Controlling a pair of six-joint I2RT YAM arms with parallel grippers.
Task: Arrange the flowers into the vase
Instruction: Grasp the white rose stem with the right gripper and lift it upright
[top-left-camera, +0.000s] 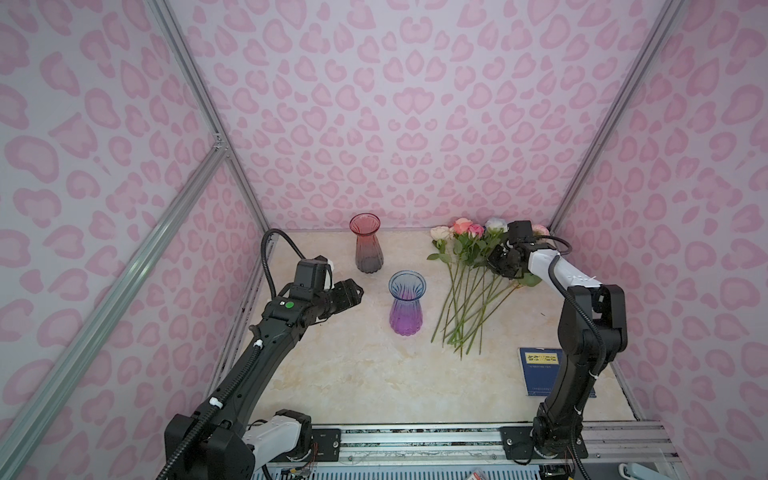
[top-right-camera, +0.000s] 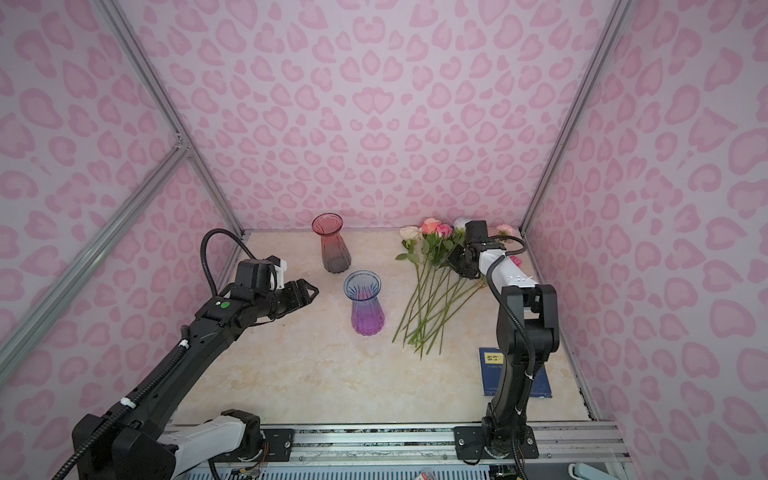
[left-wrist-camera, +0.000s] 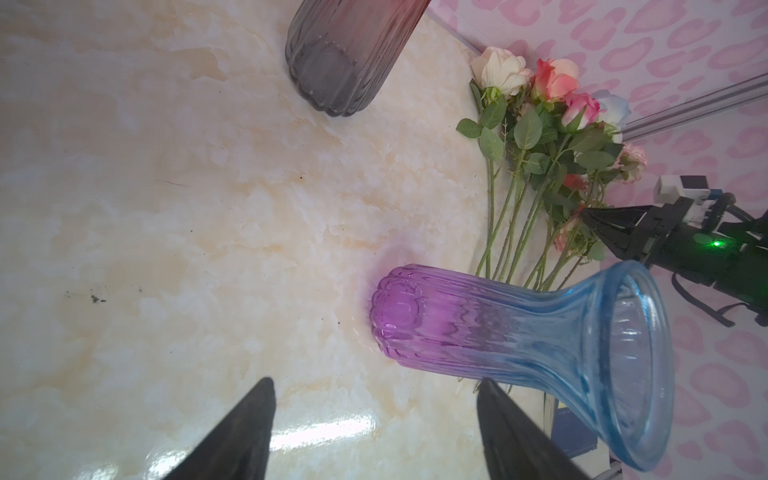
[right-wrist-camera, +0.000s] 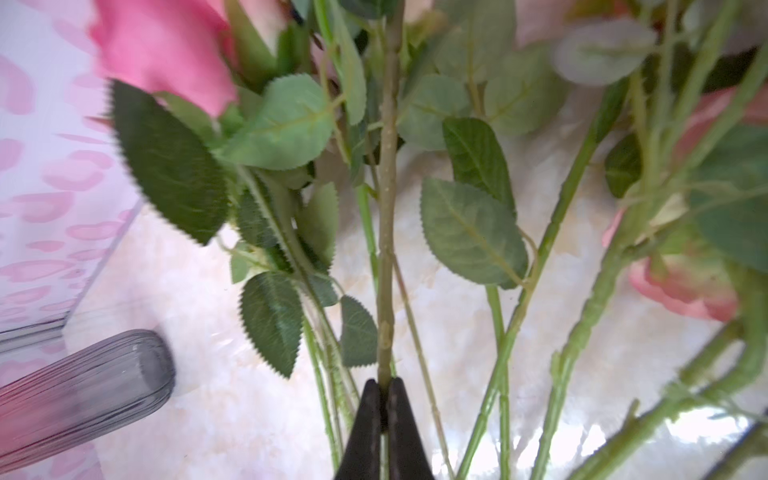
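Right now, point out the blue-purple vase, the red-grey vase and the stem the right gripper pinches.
blue-purple vase (top-left-camera: 406, 316): in a top view, purple lower body.
red-grey vase (top-left-camera: 368, 259): in a top view, grey lower body.
pinched stem (right-wrist-camera: 386, 232): right wrist view, middle of the stem.

Robotics lab test cell. An aluminium profile frame (top-left-camera: 158, 237) encloses the workspace, and printed pink-pattern panels (top-left-camera: 395, 124) form three walls. A slotted mounting rail (top-left-camera: 415, 440) runs along the near edge of the marble-look tabletop (top-left-camera: 353, 374). The left arm (top-left-camera: 274, 320) and right arm (top-left-camera: 582, 332) are based at this rail.
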